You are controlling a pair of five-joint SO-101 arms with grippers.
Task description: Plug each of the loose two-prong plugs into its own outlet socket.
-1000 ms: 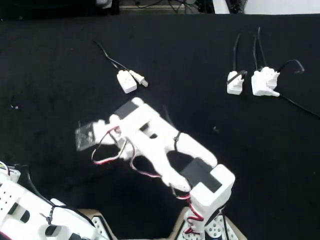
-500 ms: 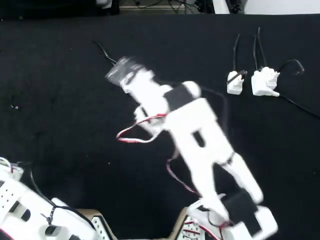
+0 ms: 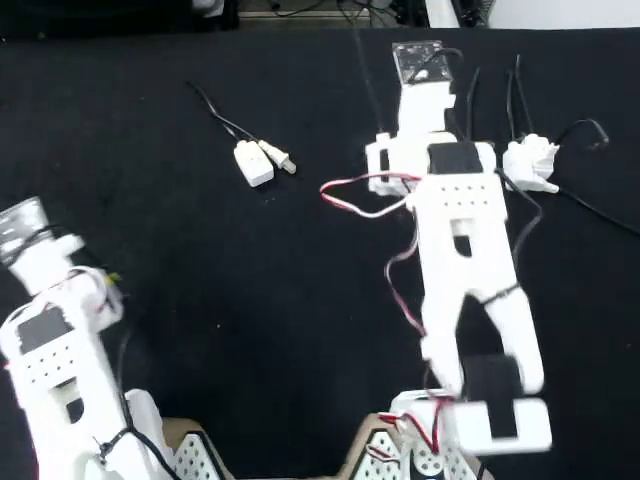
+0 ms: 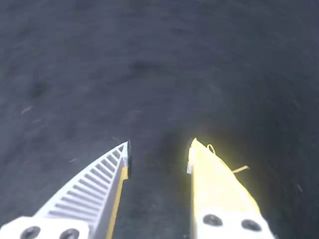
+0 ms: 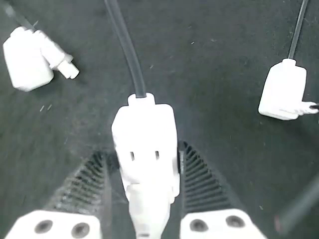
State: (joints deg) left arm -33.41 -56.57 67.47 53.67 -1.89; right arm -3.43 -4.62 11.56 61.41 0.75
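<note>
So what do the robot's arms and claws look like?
The left arm and right arm are chunky white plastic with black blocks on them. Red and white wires loop along the right arm. The left claw has one white ribbed finger and one yellow finger. The right claw has two dark ribbed fingers on white bases with screws.

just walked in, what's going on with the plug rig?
The right tool is at the far side of the black cloth table, clamped on a white two-slot socket block on a black cord. The left tool is open over bare cloth at the near left. Toward the far left, a small white socket and a loose white two-prong plug lie side by side, not plugged together.
</note>
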